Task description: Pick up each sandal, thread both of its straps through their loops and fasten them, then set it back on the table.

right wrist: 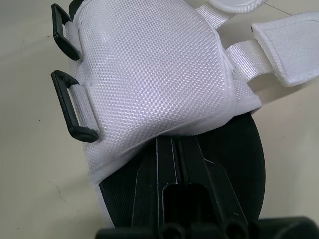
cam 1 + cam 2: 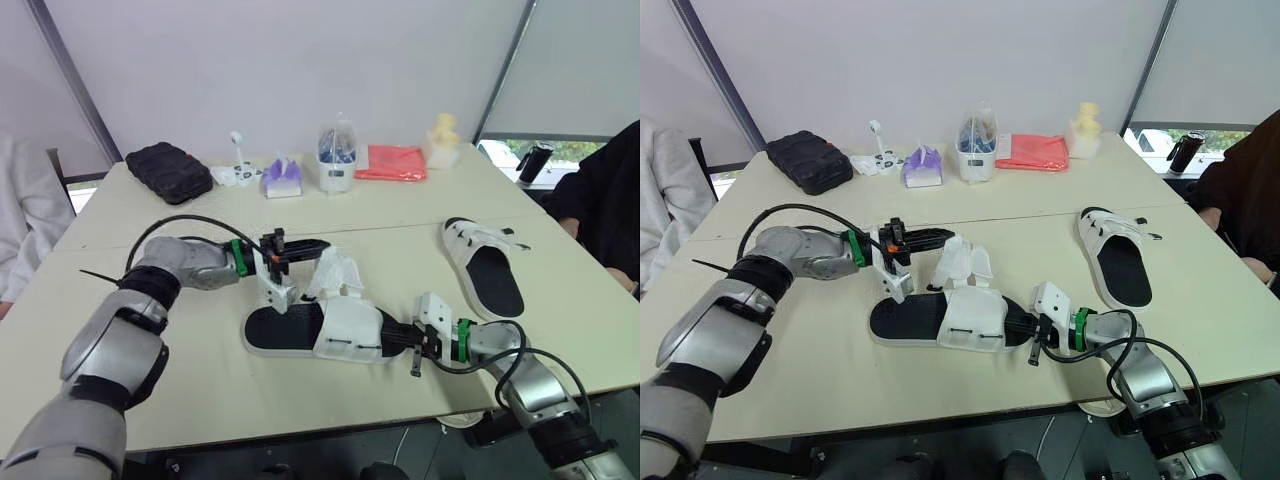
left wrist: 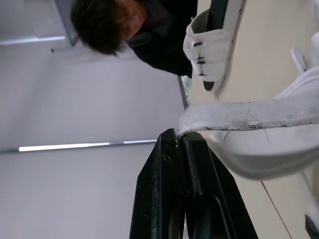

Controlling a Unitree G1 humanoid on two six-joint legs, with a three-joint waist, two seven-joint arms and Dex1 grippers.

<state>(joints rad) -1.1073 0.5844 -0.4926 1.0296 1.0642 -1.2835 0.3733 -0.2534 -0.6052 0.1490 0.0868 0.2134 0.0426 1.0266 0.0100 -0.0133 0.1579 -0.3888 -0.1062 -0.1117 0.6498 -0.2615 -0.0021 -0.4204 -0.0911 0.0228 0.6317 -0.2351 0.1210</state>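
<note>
Nearest, the right gripper [image 1: 174, 140] has its fingers pressed together, tips tucked under the toe edge of the black-soled, white mesh sandal [image 2: 330, 330] lying on the beige table [image 2: 200, 380]. At the sandal's 11 o'clock, the left gripper [image 3: 178, 135] pinches its white webbing strap [image 3: 249, 115]. A matching second sandal [image 2: 485, 265] lies at 2 o'clock.

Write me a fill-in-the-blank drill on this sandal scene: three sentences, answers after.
The left pincer is shut on a white ____ of the near sandal. The right pincer reaches under that sandal's white upper, over its ____ insole. The second sandal lies on the robot's ____ side of the table. Answers: strap; black; right.
</note>
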